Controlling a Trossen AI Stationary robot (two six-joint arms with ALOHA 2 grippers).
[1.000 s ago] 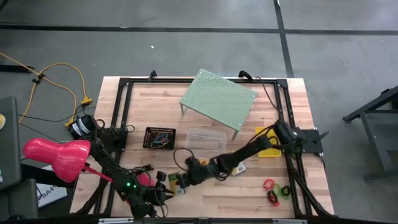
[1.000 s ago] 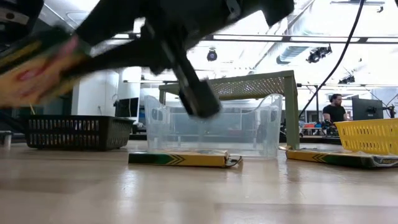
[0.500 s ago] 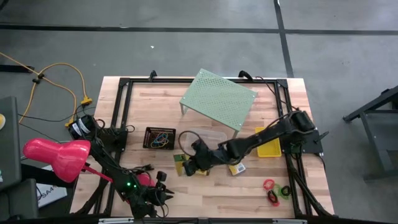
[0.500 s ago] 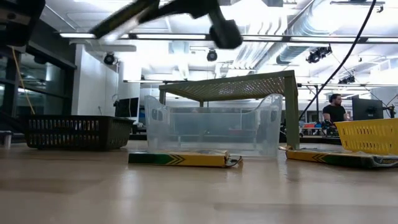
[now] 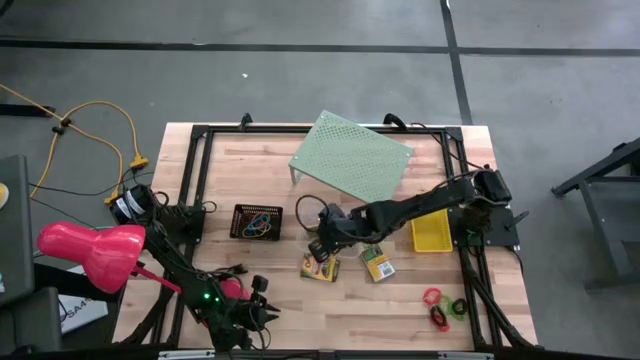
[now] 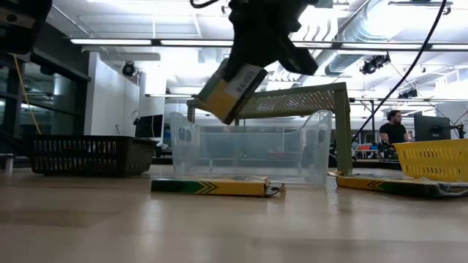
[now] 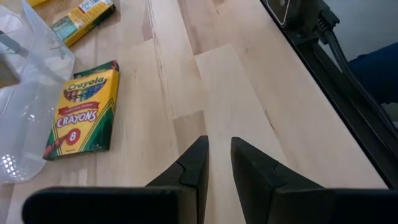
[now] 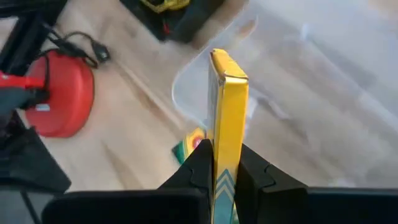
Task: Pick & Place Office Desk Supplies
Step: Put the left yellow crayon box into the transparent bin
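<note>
Right gripper [image 8: 225, 163] clenched crayon box [image 8: 227, 106] above clear tub [image 6: 248, 150]; two boxes, rings remained on desk; left gripper [image 7: 216, 163] empty, slightly parted.

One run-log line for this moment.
right gripper: shut on crayon box, over clear tub | left gripper: idle, near edge | two crayon boxes on table

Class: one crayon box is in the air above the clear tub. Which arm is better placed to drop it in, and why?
Right. The right gripper is shut on the crayon box above the tub. The left gripper holds nothing, low at the table's near edge.
</note>
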